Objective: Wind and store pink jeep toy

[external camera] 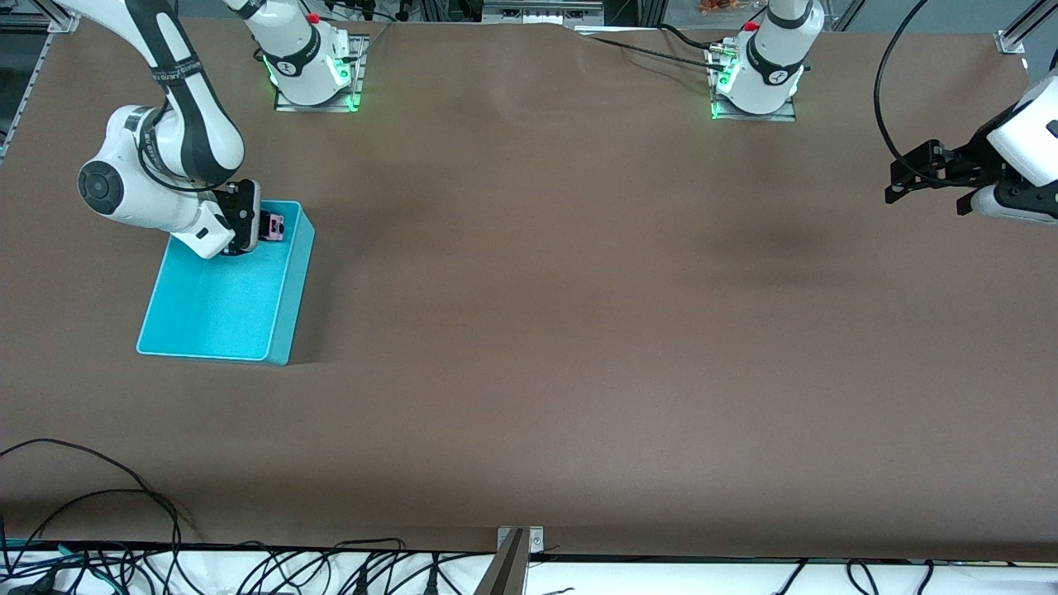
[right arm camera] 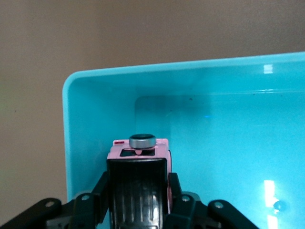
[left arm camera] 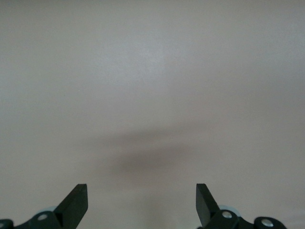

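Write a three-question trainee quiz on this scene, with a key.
1. True or false: the right end effector is letting go of the jeep.
2. What is the jeep over? A) bare table B) the bin C) the left arm's base
3. Fill in: the left end effector, waiting over the table's left-arm end, is ____.

Key: 1 true; 2 B; 3 open.

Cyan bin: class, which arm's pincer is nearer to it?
Right. The right pincer hangs over the cyan bin, letting go of the pink jeep toy. The left pincer waits open over bare table at the left arm's end.
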Robot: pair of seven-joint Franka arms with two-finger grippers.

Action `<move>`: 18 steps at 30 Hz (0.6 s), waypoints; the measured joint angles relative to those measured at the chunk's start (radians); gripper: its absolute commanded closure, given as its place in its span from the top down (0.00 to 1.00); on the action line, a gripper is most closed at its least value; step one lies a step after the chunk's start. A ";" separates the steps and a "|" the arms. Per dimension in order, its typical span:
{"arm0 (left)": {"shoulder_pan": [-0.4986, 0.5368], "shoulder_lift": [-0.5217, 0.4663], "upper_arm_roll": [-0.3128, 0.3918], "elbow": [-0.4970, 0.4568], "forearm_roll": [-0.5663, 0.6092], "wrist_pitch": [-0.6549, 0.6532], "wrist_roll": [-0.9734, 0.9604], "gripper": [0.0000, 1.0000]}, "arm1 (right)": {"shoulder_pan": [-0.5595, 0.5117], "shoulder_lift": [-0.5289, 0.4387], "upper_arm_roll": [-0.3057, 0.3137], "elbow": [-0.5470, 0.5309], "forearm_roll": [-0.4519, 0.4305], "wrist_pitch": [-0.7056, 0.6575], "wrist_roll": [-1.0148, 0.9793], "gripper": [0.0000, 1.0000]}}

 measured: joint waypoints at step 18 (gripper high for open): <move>0.000 0.000 -0.001 0.002 -0.001 0.000 0.000 1.00 | 0.000 0.007 -0.001 0.068 0.001 -0.013 0.000 1.00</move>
